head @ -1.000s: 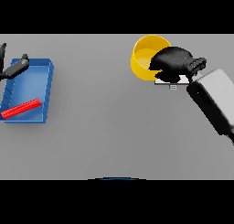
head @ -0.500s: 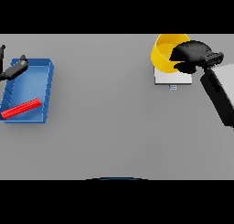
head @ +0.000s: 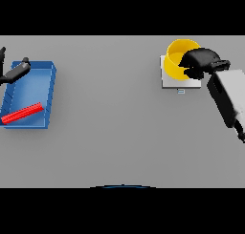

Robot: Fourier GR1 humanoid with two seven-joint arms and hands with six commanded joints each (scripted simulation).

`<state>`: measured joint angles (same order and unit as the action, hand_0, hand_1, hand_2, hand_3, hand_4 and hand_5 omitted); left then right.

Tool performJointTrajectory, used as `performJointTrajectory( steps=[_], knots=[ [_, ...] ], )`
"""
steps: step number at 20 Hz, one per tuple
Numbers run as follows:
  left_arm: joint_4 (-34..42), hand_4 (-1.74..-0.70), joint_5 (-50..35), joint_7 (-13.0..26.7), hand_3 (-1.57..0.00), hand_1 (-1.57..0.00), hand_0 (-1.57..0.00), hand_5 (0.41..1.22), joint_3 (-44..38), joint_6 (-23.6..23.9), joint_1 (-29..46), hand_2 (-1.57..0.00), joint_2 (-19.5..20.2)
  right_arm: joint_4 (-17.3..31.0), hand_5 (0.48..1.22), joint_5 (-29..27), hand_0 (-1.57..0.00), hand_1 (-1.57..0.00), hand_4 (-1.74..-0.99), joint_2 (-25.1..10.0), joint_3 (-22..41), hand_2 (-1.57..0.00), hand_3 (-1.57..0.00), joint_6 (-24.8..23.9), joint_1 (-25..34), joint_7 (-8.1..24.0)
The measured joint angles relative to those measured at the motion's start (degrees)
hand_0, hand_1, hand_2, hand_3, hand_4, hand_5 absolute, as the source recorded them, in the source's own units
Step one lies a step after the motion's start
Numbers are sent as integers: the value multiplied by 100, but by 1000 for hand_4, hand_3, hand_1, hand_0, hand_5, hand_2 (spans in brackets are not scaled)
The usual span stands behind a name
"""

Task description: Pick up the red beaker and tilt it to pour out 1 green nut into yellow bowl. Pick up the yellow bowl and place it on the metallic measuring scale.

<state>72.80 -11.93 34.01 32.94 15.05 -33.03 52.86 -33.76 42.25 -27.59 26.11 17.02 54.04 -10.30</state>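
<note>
At two o'clock on the table, the right hand [head: 203, 61] holds the yellow bowl [head: 178, 59] by its rim over the metallic measuring scale [head: 168, 80], so it should lower level, settle the bowl centred, then uncurl its fingers gently.

Right hand [head: 203, 61] fingers curled; left hand [head: 13, 73] far left.
</note>
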Motion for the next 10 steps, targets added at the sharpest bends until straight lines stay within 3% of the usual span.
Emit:
performJointTrajectory(
  steps=[4,6,7,8,10],
  knots=[
    [27,-806,-21,-19,1,1,1,734,-31,1,-7,1,29,311,1221,-35,-1548,-1420,-1721,90,52,-1568,-1481,-167,61,-17],
    [7,-811,7,9,1,1,1,740,-10,-3,-47,1,4,492,1221,-65,-1536,-1411,-1728,88,46,-1569,-1165,-189,129,-147],
    [25,-813,-7,26,1,1,1,745,-3,-10,-65,1,-20,525,1221,-113,-1543,-1443,-1659,115,29,-1496,-1022,-106,184,-74],
    [30,-812,-33,45,1,1,1,745,-10,-23,-64,1,-24,618,1134,-128,-1525,-1350,-1596,127,8,-1348,-907,-82,202,-82],
    [-58,-815,-6,39,1,1,1,744,33,-43,-97,1,-113,618,983,-176,-975,-866,-1504,123,-4,-954,-762,12,192,-27]
  ],
)
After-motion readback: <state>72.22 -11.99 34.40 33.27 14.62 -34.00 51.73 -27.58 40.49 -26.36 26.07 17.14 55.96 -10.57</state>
